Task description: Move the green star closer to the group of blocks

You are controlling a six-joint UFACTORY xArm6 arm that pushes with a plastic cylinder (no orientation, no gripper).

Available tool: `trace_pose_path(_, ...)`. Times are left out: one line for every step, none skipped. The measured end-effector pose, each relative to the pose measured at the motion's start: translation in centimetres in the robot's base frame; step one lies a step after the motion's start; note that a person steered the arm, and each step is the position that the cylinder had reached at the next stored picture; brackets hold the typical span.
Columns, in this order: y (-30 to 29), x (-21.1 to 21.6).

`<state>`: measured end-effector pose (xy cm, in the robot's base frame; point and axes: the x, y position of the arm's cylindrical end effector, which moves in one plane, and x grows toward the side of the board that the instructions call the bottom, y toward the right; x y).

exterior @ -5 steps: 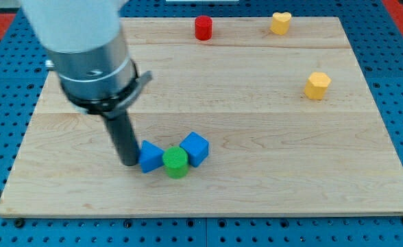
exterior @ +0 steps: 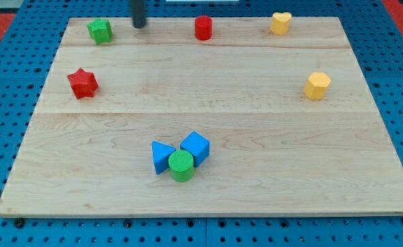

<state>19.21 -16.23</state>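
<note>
- Nearest the view's bottom sits a tight group of three blocks, a little toward 7 o'clock from the middle of the table (exterior: 338, 158).
- The green cylinder (exterior: 181, 165) is the closest of them, standing on end with its ribbed round face up.
- At the cylinder's 10 o'clock the blue triangle (exterior: 162, 156) touches it; at its 1 o'clock the blue cube (exterior: 197, 147) touches it as well, so the two blue pieces flank the green one.
- Farther up, out at 9 o'clock from the table's middle, the red star (exterior: 83, 83) lies alone, well apart from the group.
- On the opposite side, toward 3 o'clock, a yellow block (exterior: 317, 85) with a faceted, roughly hexagonal outline sits by itself near the right edge.
- Along the far edge, at about 12 o'clock, a red cylinder (exterior: 203, 28) stands upright.
- At 1 o'clock from the middle, a yellow heart (exterior: 280, 22) rests close to the far right corner.
- The green star (exterior: 99, 31) sits in the far left corner, around 11 o'clock, well apart from the three-block group and beyond the red star.
- My tip (exterior: 140, 26) comes down at the far edge just at the green star's 3 o'clock, near it with bare wood showing between them, and between the star and the red cylinder.
- The arm carries no pincer, only this dark rod, so nothing is grasped or released.
</note>
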Motion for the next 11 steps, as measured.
trace_pose_path(-0.3, 0.0)
trace_pose_path(-2.3, 2.3)
trace_pose_path(0.6, 2.5)
trace_pose_path(1.2, -0.1)
trace_pose_path(-1.4, 0.3)
trace_pose_path(-6.1, 3.8)
trace_pose_path(-5.6, 5.2)
trace_pose_path(-4.3, 3.8)
trace_pose_path(-10.6, 2.1)
trace_pose_path(-12.4, 3.5)
trace_pose_path(-3.9, 6.3)
